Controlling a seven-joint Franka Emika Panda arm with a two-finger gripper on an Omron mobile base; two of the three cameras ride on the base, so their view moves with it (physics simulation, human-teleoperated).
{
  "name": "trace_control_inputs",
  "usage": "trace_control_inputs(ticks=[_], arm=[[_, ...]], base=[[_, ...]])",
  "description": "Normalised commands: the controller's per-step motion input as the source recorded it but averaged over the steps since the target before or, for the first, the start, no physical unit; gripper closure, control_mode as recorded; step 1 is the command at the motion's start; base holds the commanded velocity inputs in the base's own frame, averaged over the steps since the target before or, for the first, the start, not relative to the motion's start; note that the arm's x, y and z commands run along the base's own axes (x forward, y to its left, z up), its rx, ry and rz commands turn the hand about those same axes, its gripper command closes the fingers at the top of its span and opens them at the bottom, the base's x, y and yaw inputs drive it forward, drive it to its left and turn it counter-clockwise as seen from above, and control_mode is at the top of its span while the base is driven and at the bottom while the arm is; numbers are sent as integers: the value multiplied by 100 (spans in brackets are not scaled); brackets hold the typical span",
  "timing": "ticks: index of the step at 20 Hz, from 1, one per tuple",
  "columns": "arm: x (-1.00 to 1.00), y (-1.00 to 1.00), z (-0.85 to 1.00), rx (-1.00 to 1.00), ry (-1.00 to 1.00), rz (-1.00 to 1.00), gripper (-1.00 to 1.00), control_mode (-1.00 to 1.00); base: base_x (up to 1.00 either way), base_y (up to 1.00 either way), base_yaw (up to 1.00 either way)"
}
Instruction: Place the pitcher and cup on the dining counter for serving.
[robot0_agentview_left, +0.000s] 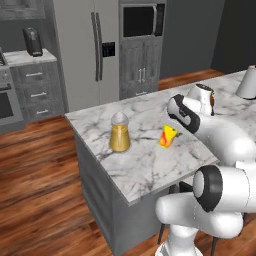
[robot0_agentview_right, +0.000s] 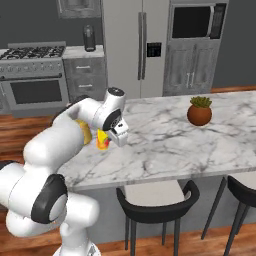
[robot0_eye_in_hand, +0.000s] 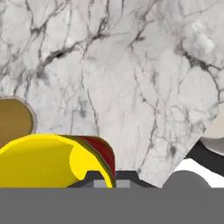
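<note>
- At the left of the left base view, the pitcher (robot0_agentview_left: 119, 133) stood upright on the dining counter (robot0_agentview_left: 145, 165), with amber liquid in it, near the counter's left end.
- At about 3 o'clock from the pitcher, a little apart, the cup (robot0_agentview_left: 167, 137) was held in my pincer over the same marble, leaning to one side.
- My pincer (robot0_agentview_right: 120, 131) hung at about 3 o'clock of the cup in the right base view, holding it; in the hand view the cup (robot0_eye_in_hand: 52, 159) was at 7 o'clock, its wall between my tips.
- My pincer was closed on the cup's wall.
- I judged only the pitcher was already on the counter, so the step was finishing the cup; the next move called for carrying the held cup on and lowering it upright to the counter before letting go, so that it did not tip over.
</note>
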Motion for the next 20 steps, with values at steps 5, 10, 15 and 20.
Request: trace_control_inputs(ticks=[5,10,15,20], arm=[[75,0,-46,0,0,-6,100,-100],[40,0,-66,-7,0,-1,100,-100],[3,1,-70,-8,0,0,100,-100],[0,2,-54,-3,0,-2,100,-100]], base=[[0,0,0],[0,0,0],[0,0,0],[0,0,0]])
